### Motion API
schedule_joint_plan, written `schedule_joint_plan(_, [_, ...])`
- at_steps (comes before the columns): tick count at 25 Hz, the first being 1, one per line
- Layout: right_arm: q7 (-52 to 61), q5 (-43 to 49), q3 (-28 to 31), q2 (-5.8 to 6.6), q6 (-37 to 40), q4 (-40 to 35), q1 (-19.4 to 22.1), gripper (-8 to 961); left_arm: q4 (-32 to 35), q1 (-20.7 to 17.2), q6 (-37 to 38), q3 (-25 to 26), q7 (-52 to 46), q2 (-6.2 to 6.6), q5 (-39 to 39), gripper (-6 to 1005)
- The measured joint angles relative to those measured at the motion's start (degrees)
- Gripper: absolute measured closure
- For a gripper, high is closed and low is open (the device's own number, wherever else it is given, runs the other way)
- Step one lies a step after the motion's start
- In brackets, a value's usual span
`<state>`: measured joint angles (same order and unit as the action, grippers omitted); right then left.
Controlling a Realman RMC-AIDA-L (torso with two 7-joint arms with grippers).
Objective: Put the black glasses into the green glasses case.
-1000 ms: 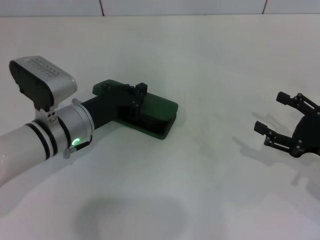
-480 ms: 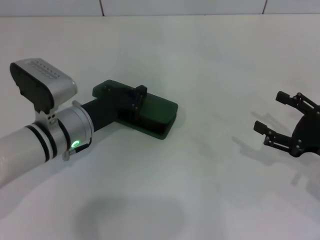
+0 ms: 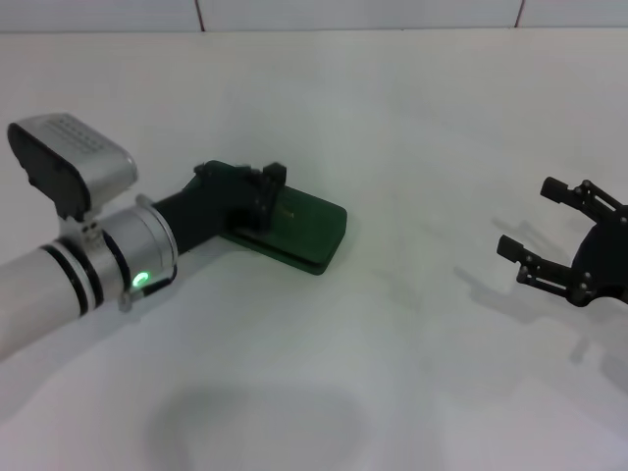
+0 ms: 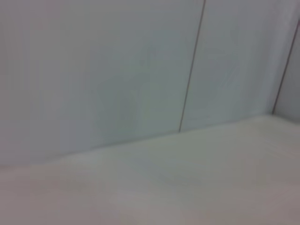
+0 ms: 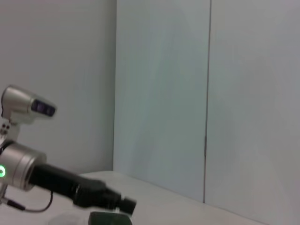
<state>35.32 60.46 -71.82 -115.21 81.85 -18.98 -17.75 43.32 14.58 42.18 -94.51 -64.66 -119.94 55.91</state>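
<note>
Fingers of the left gripper [image 3: 267,191] press down on the lid of the green glasses case [image 3: 304,228], nearly together, though the arm partly covers them. On the white table [image 3: 392,373] — bare but for the robot's own shadows — the left arm reaches in from the near left corner, and the case lies flat and looks closed, left of the middle. Toward the right edge the right gripper [image 3: 561,235] hangs idle, its fingers spread wide, holding nothing. No black glasses are to be seen; presumably they sit inside the case, so the job looks close to done. One risk — if the lid has not latched, lifting the gripper away could let it spring back, or drag the light case across the smooth top.
</note>
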Motion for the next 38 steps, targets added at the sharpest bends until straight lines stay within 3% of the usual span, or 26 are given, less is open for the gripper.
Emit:
schedule_joint_plan(7, [-0.16, -0.03, 0.2, -0.01, 0.14, -0.1, -0.05, 78, 3.19, 0.26, 8.72, 4.61, -2.91, 1.32, 0.8, 900])
schedule_joint_plan(14, [-0.18, 0.01, 0.1, 0.09, 0.28, -0.26, -0.21, 78, 4.26, 1.98, 19.23, 6.81, -12.08, 6.45, 7.49, 899])
schedule_joint_plan(16, [-0.07, 0.02, -0.03, 0.26, 0.33, -0.34, -0.36, 78, 3.38, 1.94, 22.98, 9.94, -12.77, 6.95, 10.32, 899])
schedule_joint_plan(23, [1.54, 3.41, -0.26, 1.7, 2.46, -0.6, -1.9, 78, 3.01, -0.9, 28.57, 20.16, -13.65, 5.11, 20.43, 898])
schedule_joint_plan(28, [6.94, 7.51, -0.17, 3.26, 3.16, -2.71, -3.92, 78, 3.08, -3.26, 29.64, 21.91, -12.22, 4.65, 23.67, 897])
schedule_joint_plan(33, [10.42, 10.78, -0.08, 4.66, 4.92, -5.25, -4.71, 78, 2.97, -5.19, 34.29, 22.34, -8.11, 4.9, 24.77, 688])
schedule_joint_plan(38, [10.39, 13.03, -0.04, 4.53, 5.89, -5.54, -5.13, 78, 2.47, -9.23, 36.37, 23.37, -0.52, 4.25, 25.62, 492])
